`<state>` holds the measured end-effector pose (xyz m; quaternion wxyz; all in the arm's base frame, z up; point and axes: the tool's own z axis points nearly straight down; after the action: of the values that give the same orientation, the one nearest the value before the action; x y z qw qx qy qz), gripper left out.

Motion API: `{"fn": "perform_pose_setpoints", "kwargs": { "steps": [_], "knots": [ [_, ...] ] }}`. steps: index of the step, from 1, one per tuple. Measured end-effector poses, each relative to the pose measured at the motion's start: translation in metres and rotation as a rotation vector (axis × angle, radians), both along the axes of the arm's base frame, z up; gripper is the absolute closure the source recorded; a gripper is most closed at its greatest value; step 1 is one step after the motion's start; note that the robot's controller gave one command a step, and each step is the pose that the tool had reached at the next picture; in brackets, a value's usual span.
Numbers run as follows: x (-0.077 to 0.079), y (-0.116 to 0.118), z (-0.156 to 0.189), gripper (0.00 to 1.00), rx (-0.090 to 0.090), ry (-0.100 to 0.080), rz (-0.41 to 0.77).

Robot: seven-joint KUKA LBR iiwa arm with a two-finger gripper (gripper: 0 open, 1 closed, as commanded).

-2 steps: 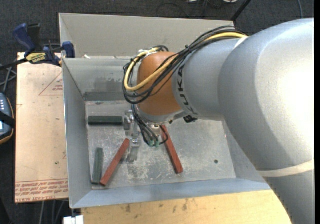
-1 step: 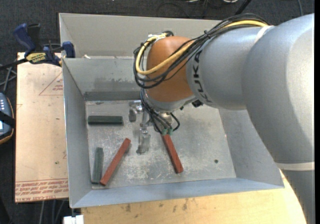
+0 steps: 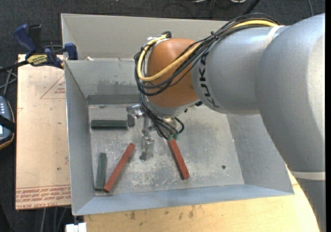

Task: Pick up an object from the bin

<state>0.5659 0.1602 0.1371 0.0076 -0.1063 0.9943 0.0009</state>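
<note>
Starting at 9 o'clock in the bin (image 3: pixel 76 122), we see a dark green block (image 3: pixel 108 124) lying flat near the left wall. At 8 o'clock a thin dark green stick (image 3: pixel 100 170) lies lengthwise. Just beside it, at 7 o'clock, is a slanted red stick (image 3: pixel 119 167).

The jaws hang near the centre, low over bare floor, with nothing visibly between them. We cannot tell whether they are released or clenched. The slanted red stick's upper end lies close at their 9 o'clock. A second red stick (image 3: pixel 179 160) runs from their 3 o'clock down toward the bin's 5 o'clock.

We judge either red stick the likeliest pick. To take one cleanly, we should shift sideways until we are over its middle and turn the wrist so the jaws close across its narrow width. Then we descend straight to the floor. A grip near an end would likely let the stick pivot out, and a skewed approach could just push it along the metal.
</note>
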Motion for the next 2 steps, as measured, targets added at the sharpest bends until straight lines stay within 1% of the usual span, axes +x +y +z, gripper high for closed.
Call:
{"fn": "perform_pose_setpoints", "kwargs": {
  "steps": [1, 2],
  "knots": [
    [-0.009, 0.015, -0.043, 0.00, -0.004, 0.012, 0.229],
    [0.005, 0.035, -0.066, 1.00, -0.006, 0.011, 0.561]
  ]
}}
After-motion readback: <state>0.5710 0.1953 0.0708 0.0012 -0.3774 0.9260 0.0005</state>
